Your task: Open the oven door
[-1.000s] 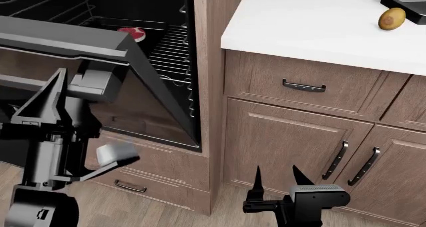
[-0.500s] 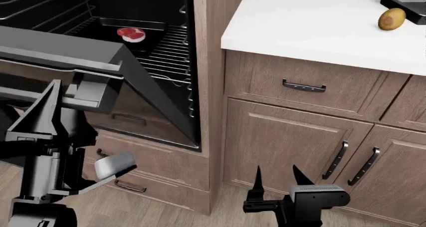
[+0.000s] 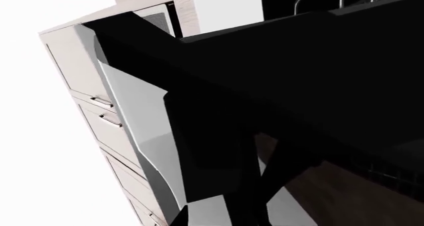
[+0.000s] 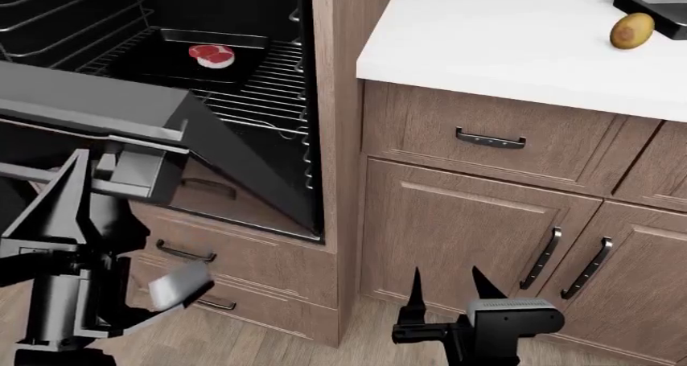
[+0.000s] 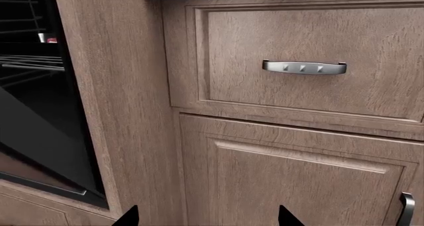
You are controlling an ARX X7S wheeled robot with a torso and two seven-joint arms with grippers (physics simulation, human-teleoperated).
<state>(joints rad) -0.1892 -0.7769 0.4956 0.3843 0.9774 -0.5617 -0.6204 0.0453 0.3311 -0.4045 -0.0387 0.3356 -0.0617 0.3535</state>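
The oven door [image 4: 231, 153] is swung partway down at the left, its handle edge at the left gripper [image 4: 80, 213], whose grip cannot be told. The right gripper [image 4: 446, 289] hangs spread and empty by the cabinets. The door should be drawn down along its hinge arc, steadily.

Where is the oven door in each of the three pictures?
Head view: the oven door hangs partly open at the left.
Left wrist view: it fills most of the frame, close and dark.
Right wrist view: its lower corner shows at one edge.
Shared landmark: the oven racks.
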